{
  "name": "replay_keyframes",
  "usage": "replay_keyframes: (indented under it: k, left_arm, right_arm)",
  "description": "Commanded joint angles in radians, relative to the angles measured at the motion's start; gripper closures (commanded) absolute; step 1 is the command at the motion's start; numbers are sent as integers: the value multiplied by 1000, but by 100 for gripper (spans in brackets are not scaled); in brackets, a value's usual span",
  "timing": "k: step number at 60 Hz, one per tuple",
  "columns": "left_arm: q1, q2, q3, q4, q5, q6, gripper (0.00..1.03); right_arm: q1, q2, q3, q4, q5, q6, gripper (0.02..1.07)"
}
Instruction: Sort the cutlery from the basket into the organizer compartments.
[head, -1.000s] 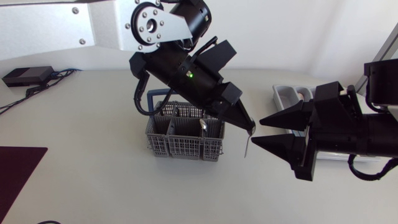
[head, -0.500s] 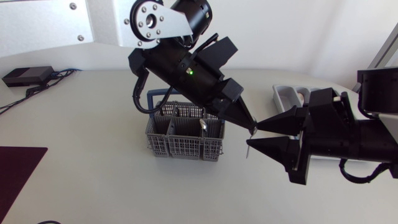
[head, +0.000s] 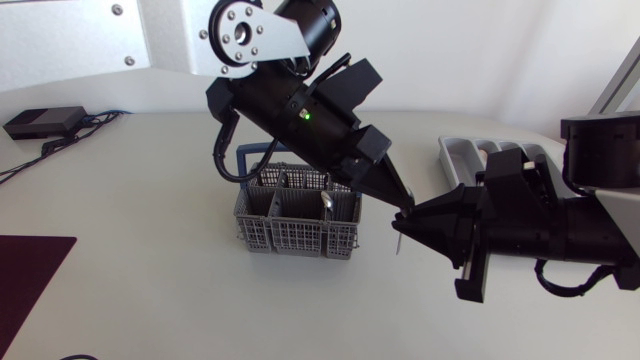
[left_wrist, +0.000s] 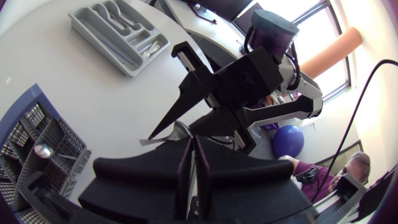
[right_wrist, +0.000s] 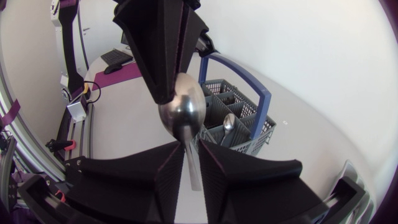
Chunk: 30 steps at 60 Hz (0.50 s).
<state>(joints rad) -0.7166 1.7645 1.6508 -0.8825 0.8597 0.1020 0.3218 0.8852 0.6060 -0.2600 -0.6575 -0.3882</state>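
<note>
My left gripper (head: 404, 206) hangs over the table to the right of the grey cutlery basket (head: 295, 228), shut on the bowl end of a spoon (head: 397, 240). My right gripper (head: 404, 226) meets it from the right. In the right wrist view its fingers are on both sides of the spoon (right_wrist: 182, 115) handle, just below the left gripper's tips (right_wrist: 166, 93). Another spoon (head: 327, 203) stands in the basket (right_wrist: 239, 118). The grey organizer (head: 458, 153) lies at the far right, partly hidden by my right arm; in the left wrist view the organizer (left_wrist: 118, 31) holds some cutlery.
A black box with cables (head: 45, 122) sits at the far left of the table. A dark maroon mat (head: 25, 280) lies at the near left edge. The basket has a blue handle (right_wrist: 239, 71).
My right gripper has moved left to the hanging spoon and its fingers have nearly closed around the handle. The left arm has kept still with the spoon.
</note>
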Motion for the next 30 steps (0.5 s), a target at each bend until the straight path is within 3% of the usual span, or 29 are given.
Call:
replay_keyframes:
  k: [1,17,21,28,30]
  left_arm:
    - [0,-10,33,-13,19,2,100]
    - [3,-17,35,-13,19,1,100]
    - [9,-22,40,-13,19,1,84]
    - [16,-28,43,-13,18,4,71]
    - [17,-31,41,-13,18,7,60]
  right_arm:
    - [10,4,-28,5,2,23,96]
    - [11,-2,-25,-4,6,26,100]
    - [13,-5,-25,-5,10,26,100]
    - [13,-9,-25,-13,19,26,101]
    - [13,-9,-25,-13,21,26,101]
